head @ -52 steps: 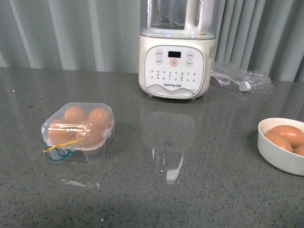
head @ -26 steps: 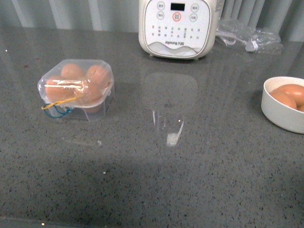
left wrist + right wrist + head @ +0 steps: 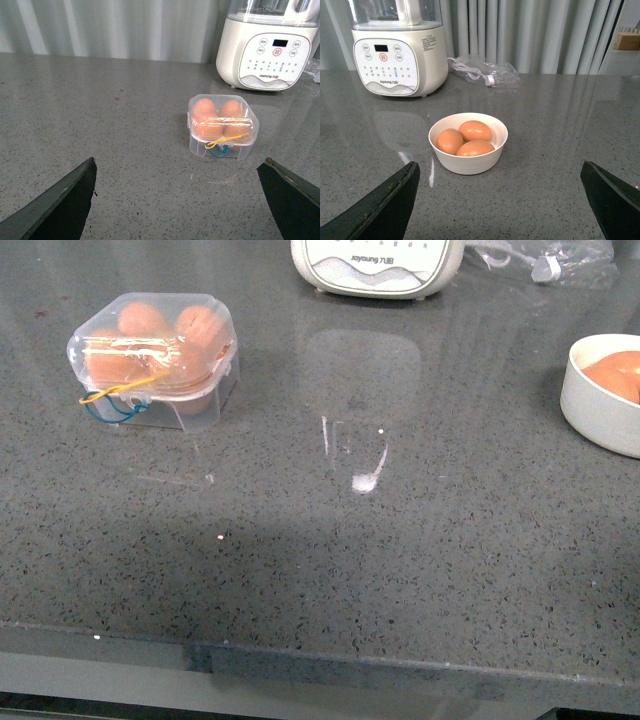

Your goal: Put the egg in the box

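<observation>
Front view is showing the small square clear plastic egg box (image 3: 152,358) sitting closed near the far left of the grey speckled tabletop (image 3: 330,560), orange-brown eggs (image 3: 140,322) lying inside. Three more are lying in the round white bowl (image 3: 468,156) at the right edge. Both the left pincer (image 3: 175,200) and the right pincer (image 3: 500,200) are gaping wide, holding nothing.

Clear box (image 3: 223,126) closed on grey bench (image 3: 110,135), four brown eggs (image 3: 204,109) inside, yellow and blue loops (image 3: 220,146) at its near side. White blender base (image 3: 265,59) behind, apart from box. Left pincer (image 3: 177,200) fingers (image 3: 60,202) spread wide, holding nothing.
</observation>
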Available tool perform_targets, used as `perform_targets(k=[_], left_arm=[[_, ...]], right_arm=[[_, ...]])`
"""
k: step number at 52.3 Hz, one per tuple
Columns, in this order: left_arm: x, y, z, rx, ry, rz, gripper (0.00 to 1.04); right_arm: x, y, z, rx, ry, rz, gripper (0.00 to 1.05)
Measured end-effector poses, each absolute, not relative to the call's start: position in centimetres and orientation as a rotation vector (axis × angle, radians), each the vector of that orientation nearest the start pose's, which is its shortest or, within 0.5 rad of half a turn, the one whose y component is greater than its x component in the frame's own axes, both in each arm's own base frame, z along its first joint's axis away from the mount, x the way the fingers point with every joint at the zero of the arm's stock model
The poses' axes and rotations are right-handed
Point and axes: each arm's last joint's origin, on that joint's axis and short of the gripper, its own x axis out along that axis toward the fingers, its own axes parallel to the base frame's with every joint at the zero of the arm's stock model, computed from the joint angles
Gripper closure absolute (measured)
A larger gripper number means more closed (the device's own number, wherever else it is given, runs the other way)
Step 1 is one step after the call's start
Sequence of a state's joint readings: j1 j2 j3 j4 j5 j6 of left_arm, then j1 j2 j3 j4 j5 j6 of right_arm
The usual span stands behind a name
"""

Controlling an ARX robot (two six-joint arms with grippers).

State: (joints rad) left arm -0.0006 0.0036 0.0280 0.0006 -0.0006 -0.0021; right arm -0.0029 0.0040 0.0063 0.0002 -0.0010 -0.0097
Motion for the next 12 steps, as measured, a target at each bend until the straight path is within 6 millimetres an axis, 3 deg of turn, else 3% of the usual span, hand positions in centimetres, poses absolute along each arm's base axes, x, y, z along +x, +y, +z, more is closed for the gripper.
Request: perform_targets(k=[12], left_arm=[[9.61,0.0,17.28,-0.002,-0.025,0.0,0.07]], right_arm=[[9.76,-0.03,16.54,-0.01,-0.002,-0.002,0.07]])
